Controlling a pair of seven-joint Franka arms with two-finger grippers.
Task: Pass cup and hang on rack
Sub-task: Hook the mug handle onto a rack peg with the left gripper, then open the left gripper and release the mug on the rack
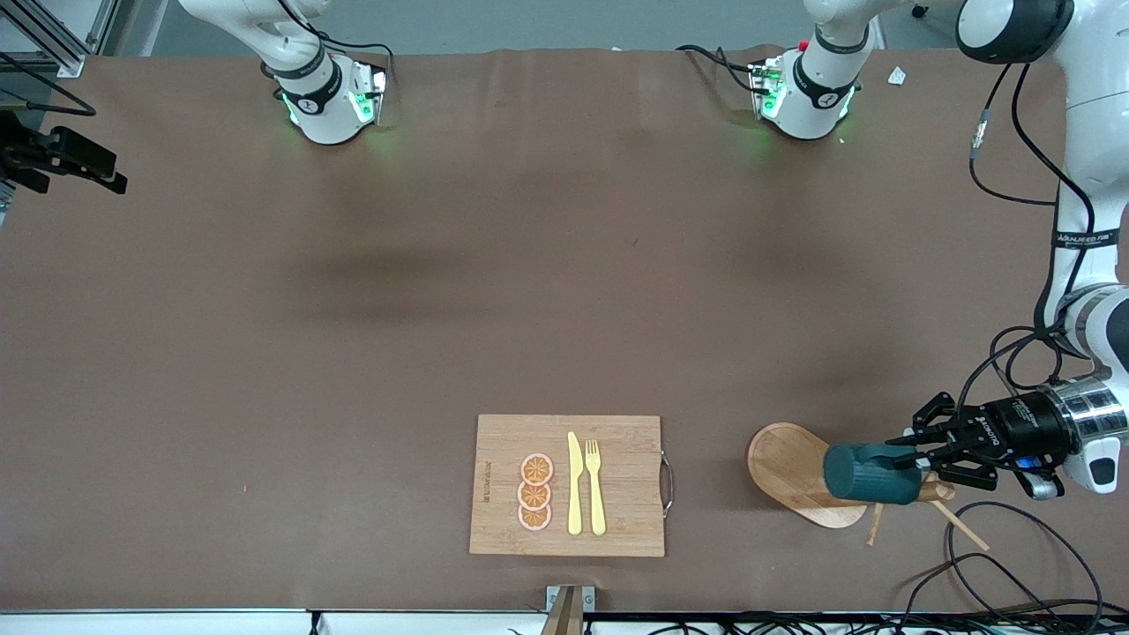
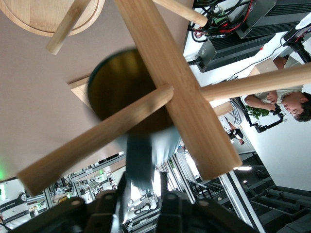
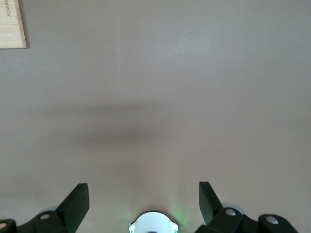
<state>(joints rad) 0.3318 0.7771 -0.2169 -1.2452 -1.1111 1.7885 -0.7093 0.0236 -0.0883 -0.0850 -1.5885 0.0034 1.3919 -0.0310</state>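
The left pincer is letting go of the cup's handle at the rack, hanging almost done; right pincer waits, jaws apart.

Robotics lab: aluminium framing, cabling.

Rack post — mostly hidden by cup

The right gripper, fingers spread wide, hangs over the bare brown table; a bamboo board's corner shows.
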